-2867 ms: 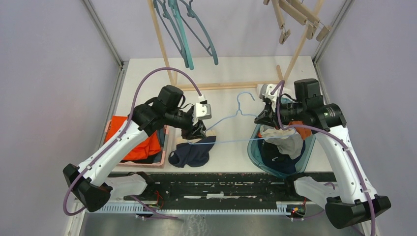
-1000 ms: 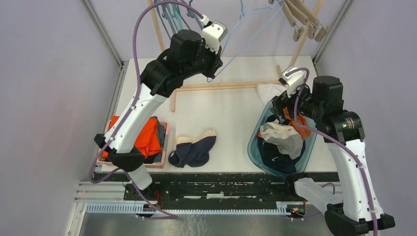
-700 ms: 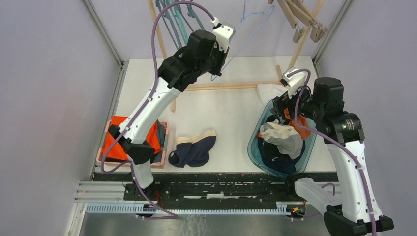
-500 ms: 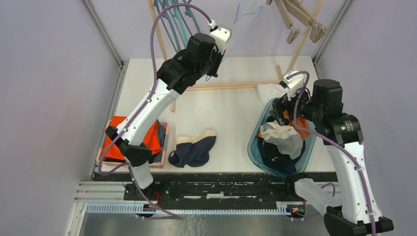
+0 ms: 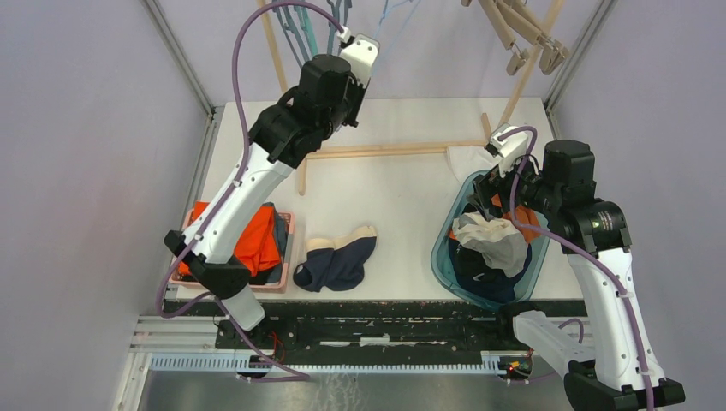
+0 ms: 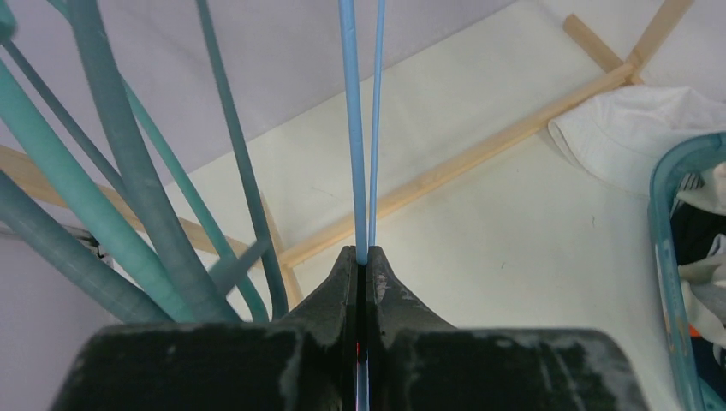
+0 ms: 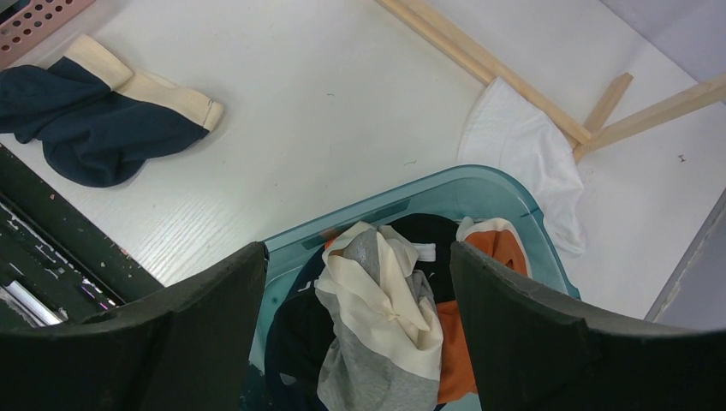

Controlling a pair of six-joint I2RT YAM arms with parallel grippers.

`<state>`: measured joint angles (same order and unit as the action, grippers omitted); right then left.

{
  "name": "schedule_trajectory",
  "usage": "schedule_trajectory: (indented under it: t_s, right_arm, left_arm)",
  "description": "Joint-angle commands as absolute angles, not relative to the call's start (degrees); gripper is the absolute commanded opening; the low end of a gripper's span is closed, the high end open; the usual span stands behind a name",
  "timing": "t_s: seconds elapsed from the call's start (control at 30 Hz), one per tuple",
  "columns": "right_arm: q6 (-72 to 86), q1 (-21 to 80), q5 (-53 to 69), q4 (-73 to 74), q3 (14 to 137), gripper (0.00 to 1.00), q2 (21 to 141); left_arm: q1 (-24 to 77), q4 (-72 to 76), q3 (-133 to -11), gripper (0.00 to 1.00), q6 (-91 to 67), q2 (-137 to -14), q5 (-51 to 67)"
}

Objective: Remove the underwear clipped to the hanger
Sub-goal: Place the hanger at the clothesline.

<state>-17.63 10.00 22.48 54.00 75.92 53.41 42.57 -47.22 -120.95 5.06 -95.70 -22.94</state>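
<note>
My left gripper (image 6: 363, 254) is shut on the thin light-blue wire hanger (image 6: 355, 128), held high at the back beside the teal hangers (image 6: 128, 197). In the top view the hanger (image 5: 387, 12) runs out of the upper edge, and no cloth shows on it. One piece of underwear, navy with a cream waistband (image 5: 336, 261), lies flat on the table. More underwear, grey, cream, orange and black (image 7: 385, 334), is piled in the teal basin (image 7: 479, 184). Above that pile my right gripper (image 7: 358, 250) stands open and holds nothing.
A pink tray (image 5: 289, 235) with a bright orange cloth (image 5: 254, 247) sits at the left. The wooden rack's base bars (image 5: 394, 150) cross the back of the table. Wooden clip hangers (image 5: 522, 30) hang at the upper right. A white cloth (image 5: 467, 158) lies behind the basin.
My left arm has lifted the blue hanger higher and carried it back to the teal hangers. The navy underwear stayed on the table. The right gripper let go of the hanger, turned and moved a little right.
</note>
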Motion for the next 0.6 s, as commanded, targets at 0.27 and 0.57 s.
schedule_trajectory:
  t_s: [0.27, 0.57]
  right_arm:
    - [-17.88, 9.79, 23.73, 51.95, 75.85, 0.87, 52.74]
    - [-18.33, 9.84, 23.97, 52.25, 75.52, 0.87, 52.51]
  left_arm:
    - [38.05, -40.70, -131.17, 0.03, 5.02, -104.33, -19.25]
    - [37.89, -32.73, -126.33, 0.03, 4.78, -103.96, -20.07]
